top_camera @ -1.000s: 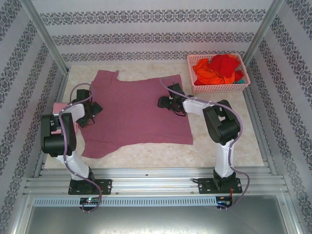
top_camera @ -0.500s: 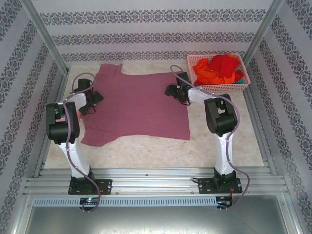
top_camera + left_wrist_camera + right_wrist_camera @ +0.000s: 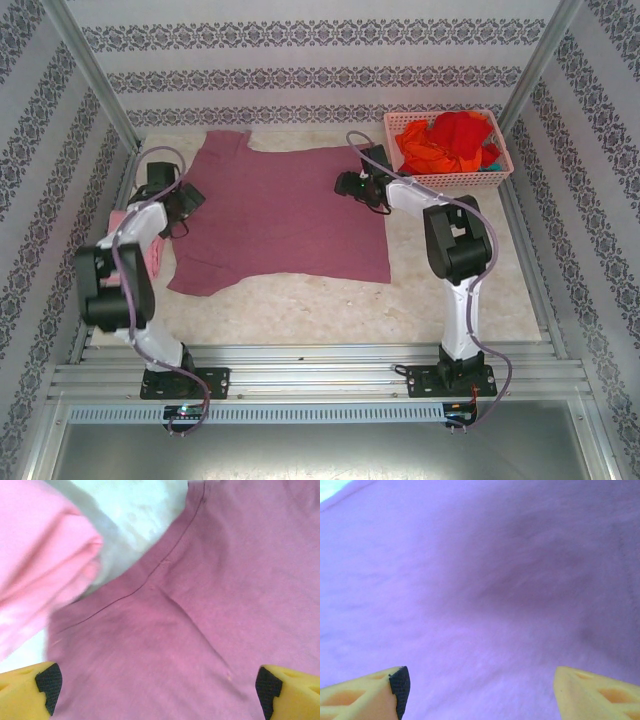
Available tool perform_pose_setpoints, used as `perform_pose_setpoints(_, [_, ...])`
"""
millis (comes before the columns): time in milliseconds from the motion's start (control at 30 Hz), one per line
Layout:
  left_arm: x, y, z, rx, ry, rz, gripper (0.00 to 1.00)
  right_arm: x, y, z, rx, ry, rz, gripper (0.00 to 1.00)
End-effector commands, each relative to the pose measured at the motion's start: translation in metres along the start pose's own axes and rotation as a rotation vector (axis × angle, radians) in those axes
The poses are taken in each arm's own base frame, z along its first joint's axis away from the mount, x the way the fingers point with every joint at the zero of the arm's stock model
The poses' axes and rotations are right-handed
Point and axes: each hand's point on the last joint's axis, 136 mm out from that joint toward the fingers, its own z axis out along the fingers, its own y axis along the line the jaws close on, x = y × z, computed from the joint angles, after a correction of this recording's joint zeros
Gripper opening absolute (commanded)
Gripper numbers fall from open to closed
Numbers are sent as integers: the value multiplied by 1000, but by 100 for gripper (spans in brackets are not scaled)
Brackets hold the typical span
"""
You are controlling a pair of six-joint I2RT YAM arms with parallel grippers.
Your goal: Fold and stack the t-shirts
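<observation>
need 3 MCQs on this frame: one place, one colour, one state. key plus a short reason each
1. Where does the basket sit on the table?
A far right corner
B near left corner
C centre

2. What colour is the t-shirt spread flat?
A green
B mauve
C white

3. How do the jaws of the left gripper stand?
A shut on cloth
B shut, empty
C open

Key: 1A, it stands by the back wall on the right; 2B, the flat shirt is dusty mauve; 3C, its yellow fingers stand wide apart above the shirt.
</observation>
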Motion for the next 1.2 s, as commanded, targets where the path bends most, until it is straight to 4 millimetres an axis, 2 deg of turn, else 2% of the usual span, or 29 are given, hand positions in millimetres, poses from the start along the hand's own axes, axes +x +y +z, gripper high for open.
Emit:
perform_pose_setpoints(0, [16,41,-31,-111,-21,-59,100,-2,48,-41,-138,-63,-133,76])
perform_pose_setpoints(133, [44,84,-65,-218,-4,-112,86,25,64,-64,-163,-56,-233,77])
perform_pose_setpoints(267, [76,101,-77,-249,80,-193,80,47,71,-74,-208,-37,-219,77])
perform_pose_setpoints(367, [94,108,-71,-279,139,-257,77,59,74,-75,-238,-22,-194,77])
perform_pose_setpoints(600, [105,105,-42,-351,236,-328,57,68,89,-82,-282,-6,-241,77])
perform_pose_setpoints(767, [123,105,-23,-386,332,-347,49,71,86,-85,-269,-11,-250,77])
perform_pose_setpoints(900, [133,115,-21,-428,342,-358,47,76,79,-85,-256,-6,-237,77])
perform_pose_setpoints(1167, [129,129,-34,-494,312,-322,48,80,76,-84,-251,2,-214,77])
